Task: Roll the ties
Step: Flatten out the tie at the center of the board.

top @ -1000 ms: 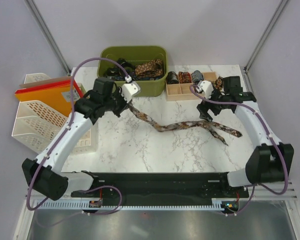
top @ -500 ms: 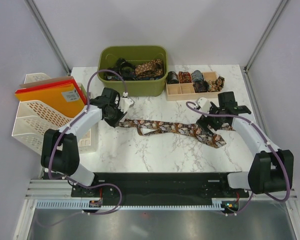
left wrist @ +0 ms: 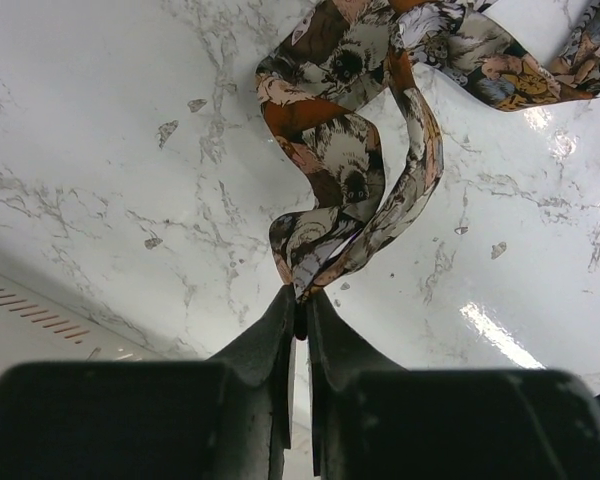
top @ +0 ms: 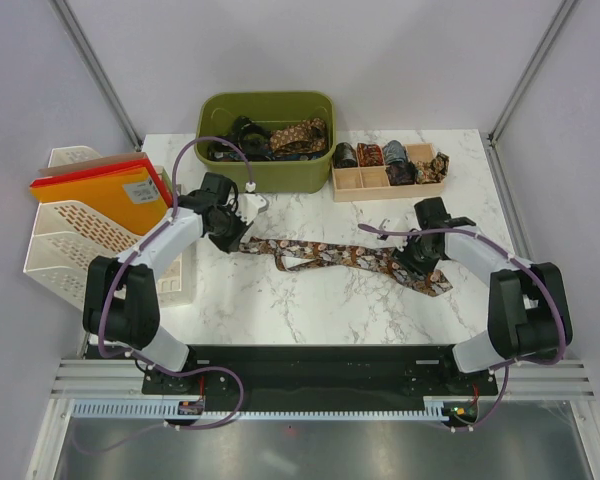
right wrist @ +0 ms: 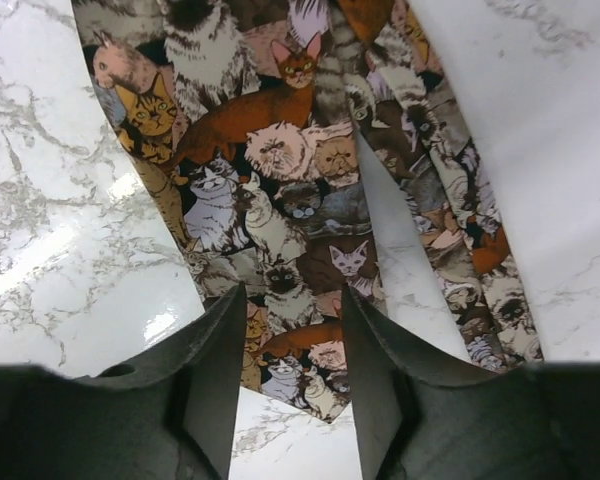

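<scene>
I have the cat-print tie (top: 330,255) lying flat across the middle of the marble table (top: 310,310). Its folded middle points toward the left edge and its wide pointed end toward the right edge. My left gripper (top: 242,224) has its fingers (left wrist: 270,340) pressed almost together on the folded middle, with the fabric caught at their tips. My right gripper (top: 412,254) stands over the wide end with its fingers (right wrist: 215,370) part-way apart. The tie lies between them on the table, clamped only by the left one. A green bin (top: 220,110) of loose ties (top: 300,135) sits along the far edge. Beside it, toward the far right corner, a wooden tray (top: 380,192) holds rolled ties (top: 370,154).
</scene>
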Robot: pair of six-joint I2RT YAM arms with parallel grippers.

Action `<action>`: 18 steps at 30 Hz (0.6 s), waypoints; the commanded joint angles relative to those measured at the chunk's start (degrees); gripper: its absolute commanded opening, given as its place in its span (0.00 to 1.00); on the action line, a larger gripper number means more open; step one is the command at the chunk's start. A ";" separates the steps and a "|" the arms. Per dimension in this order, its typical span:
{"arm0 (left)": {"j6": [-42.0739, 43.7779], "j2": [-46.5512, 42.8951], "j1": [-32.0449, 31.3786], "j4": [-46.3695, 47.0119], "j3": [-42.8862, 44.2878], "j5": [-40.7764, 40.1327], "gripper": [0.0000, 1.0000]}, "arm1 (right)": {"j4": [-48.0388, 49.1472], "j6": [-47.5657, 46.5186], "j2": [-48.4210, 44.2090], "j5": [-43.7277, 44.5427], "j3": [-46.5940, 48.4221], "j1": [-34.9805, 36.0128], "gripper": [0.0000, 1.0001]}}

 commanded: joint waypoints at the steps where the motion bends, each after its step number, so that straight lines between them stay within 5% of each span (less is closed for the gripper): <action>1: 5.19 -0.50 1.94 -0.62 1.53 2.41 0.18 | -0.32 -1.65 0.77 0.18 -0.93 0.02 0.44; 5: 10.73 -3.65 5.11 -3.15 1.88 8.63 0.43 | -0.23 -1.65 2.09 0.62 -1.02 0.11 0.26; 9: 16.00 -7.62 5.47 -4.40 1.53 12.78 0.46 | -1.28 -1.13 2.44 0.36 0.29 0.02 0.02; 18: 26.81 -10.43 0.03 -6.69 -2.06 22.01 0.51 | -4.80 0.54 1.48 -0.79 4.60 0.11 0.00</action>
